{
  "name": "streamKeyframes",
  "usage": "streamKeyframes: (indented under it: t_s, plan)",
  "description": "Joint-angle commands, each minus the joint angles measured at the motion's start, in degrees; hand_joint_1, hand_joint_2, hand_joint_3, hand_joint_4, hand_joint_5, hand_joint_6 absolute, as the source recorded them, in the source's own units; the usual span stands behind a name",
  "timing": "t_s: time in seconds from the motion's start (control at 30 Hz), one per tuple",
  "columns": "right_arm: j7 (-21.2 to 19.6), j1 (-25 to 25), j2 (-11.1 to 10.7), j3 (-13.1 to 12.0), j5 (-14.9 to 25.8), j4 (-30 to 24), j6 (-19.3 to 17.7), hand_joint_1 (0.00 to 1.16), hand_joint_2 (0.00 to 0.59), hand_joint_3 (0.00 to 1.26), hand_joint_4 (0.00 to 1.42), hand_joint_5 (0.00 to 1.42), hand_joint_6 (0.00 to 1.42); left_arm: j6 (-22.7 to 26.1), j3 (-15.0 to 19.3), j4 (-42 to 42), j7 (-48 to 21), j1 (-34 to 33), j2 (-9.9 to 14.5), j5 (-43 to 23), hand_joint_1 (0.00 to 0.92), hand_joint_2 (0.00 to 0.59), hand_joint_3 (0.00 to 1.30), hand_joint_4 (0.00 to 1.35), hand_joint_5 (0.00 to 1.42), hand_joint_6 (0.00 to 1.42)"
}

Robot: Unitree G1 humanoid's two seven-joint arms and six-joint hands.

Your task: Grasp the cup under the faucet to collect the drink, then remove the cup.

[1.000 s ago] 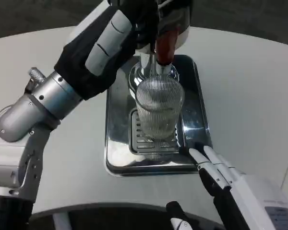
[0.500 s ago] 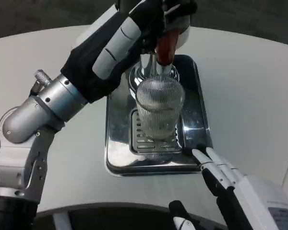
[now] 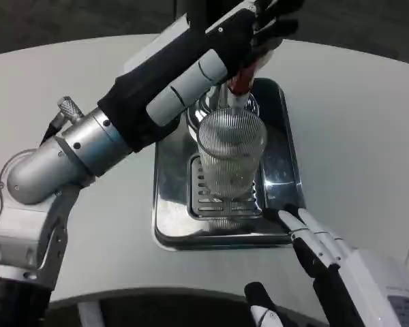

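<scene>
A ribbed clear glass cup (image 3: pixel 230 153) stands upright on the slotted grate (image 3: pixel 203 199) of a shiny steel drip tray (image 3: pixel 167 184), right under the chrome faucet (image 3: pixel 208 103). My left hand (image 3: pixel 242 34) reaches in from the upper left and is open at the top of the faucet's red-brown tap handle (image 3: pixel 240 82), which leans back from the cup. My right hand (image 3: pixel 315 240) lies at the tray's front right corner, fingers straight and apart, holding nothing, a short way from the cup. Whether any drink is in the cup is hard to tell.
The tray sits on a round white table (image 3: pixel 354 122). My left forearm (image 3: pixel 88 146) crosses above the tray's left side. The table's front edge runs just below the tray, and a black-and-white part (image 3: pixel 259 310) shows there.
My left hand and forearm have moved to the right on the tap handle, which now tilts further back. The cup stays put; the right hand has barely shifted.
</scene>
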Motion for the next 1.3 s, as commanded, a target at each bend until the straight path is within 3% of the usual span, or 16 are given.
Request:
streamKeyframes:
  t_s: [0.03,0.33,0.53,0.77,0.9,1.03,1.17,1.3]
  plan:
    - [-0.99,1.46,0.88,1.49,0.54,-0.02,-0.13,0.32,0.417,0.15,0.08,0.12,0.21,-3.55,-2.63,-1.06,-2.73,0.78,2.07,4.01,0.000,0.174,0.00,0.00,0.05,0.03]
    - [-1.27,1.63,0.86,1.22,0.71,0.12,0.07,0.32,0.417,0.15,0.08,0.12,0.21,-15.17,-4.98,-0.94,-0.81,0.28,6.24,13.48,0.000,0.169,0.00,0.00,0.05,0.02]
    - [-1.52,1.97,0.95,1.15,1.09,0.33,0.22,0.32,0.417,0.15,0.08,0.12,0.21,-18.81,-5.42,-1.29,0.66,0.28,7.40,16.11,0.000,0.169,0.00,0.00,0.05,0.01]
    - [-2.07,1.47,2.20,0.68,2.57,1.54,2.01,0.33,0.411,0.13,0.07,0.12,0.21,-19.87,-5.99,-1.62,1.69,0.50,8.29,17.00,0.000,0.170,0.00,0.00,0.05,0.01]
    - [-2.93,-1.26,3.94,-0.66,3.97,3.98,4.68,0.34,0.402,0.12,0.07,0.11,0.21,-19.60,-6.27,-2.08,2.03,0.59,8.71,17.20,0.000,0.170,0.00,0.00,0.05,0.01]
    - [-3.69,-7.66,5.10,-4.08,7.92,9.16,7.41,0.40,0.384,0.10,0.06,0.10,0.21,-19.33,-6.57,-2.50,2.48,0.40,8.90,17.28,0.000,0.169,0.00,0.00,0.05,0.01]
    - [-4.57,-12.73,4.70,-6.22,9.60,12.19,8.67,0.40,0.383,0.09,0.06,0.10,0.21,-18.95,-6.77,-2.91,2.71,0.61,8.90,17.10,0.000,0.169,0.00,0.00,0.05,0.01]
    - [-4.67,-17.93,4.30,-7.50,9.78,14.10,10.20,0.48,0.330,0.06,0.04,0.08,0.20,-18.60,-6.80,-3.17,2.99,1.04,8.77,16.81,0.000,0.169,0.00,0.00,0.05,0.01]
